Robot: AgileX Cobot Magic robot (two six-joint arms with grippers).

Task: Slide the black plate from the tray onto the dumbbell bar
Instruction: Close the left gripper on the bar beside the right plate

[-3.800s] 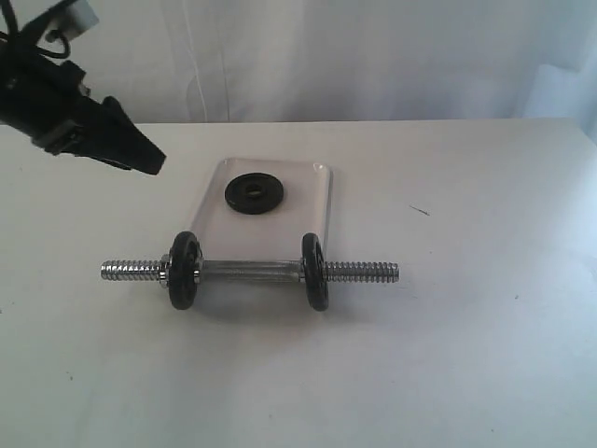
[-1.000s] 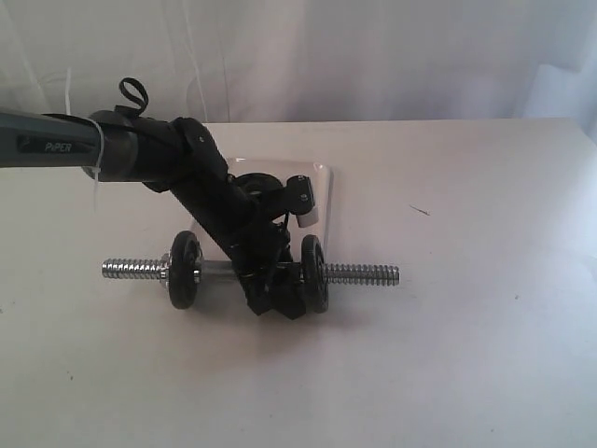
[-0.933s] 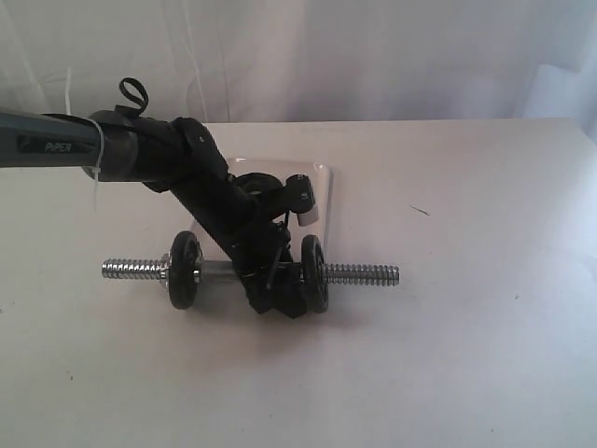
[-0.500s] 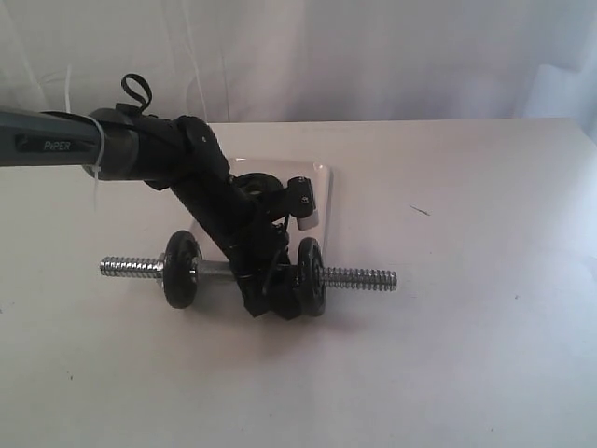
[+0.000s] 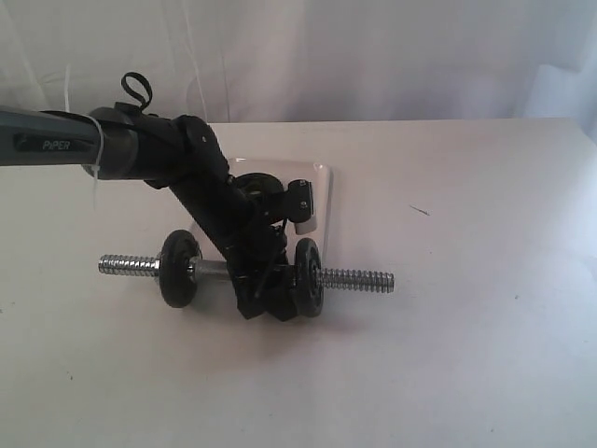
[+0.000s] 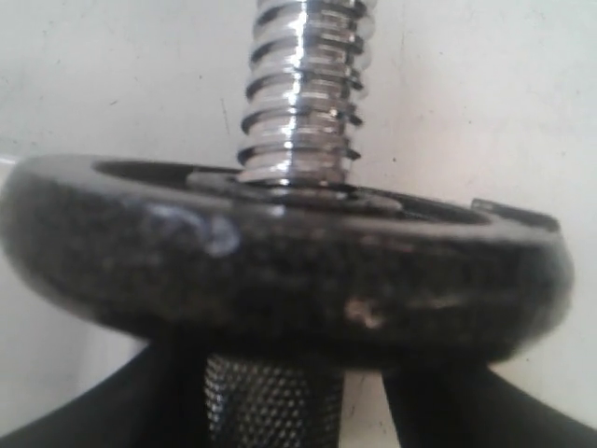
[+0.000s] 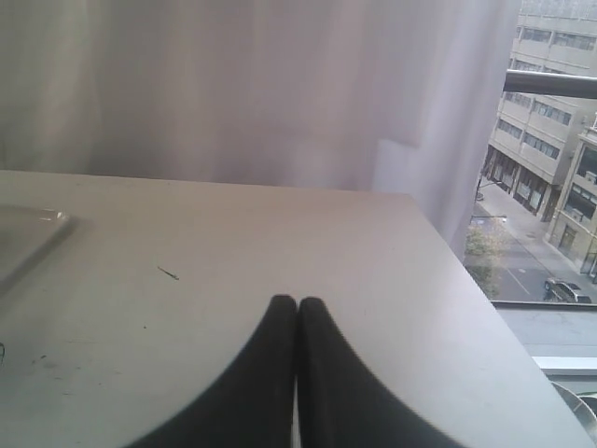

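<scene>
The left pincer straddles the dumbbell bar beside a mounted disc, jaws apart; whether it grips is unclear. The black plate lies behind it on the tray.

My left arm black with a grey "PIPER" tube, white cable tie, black cable loop, my right fingers smooth, black, tapered
</scene>
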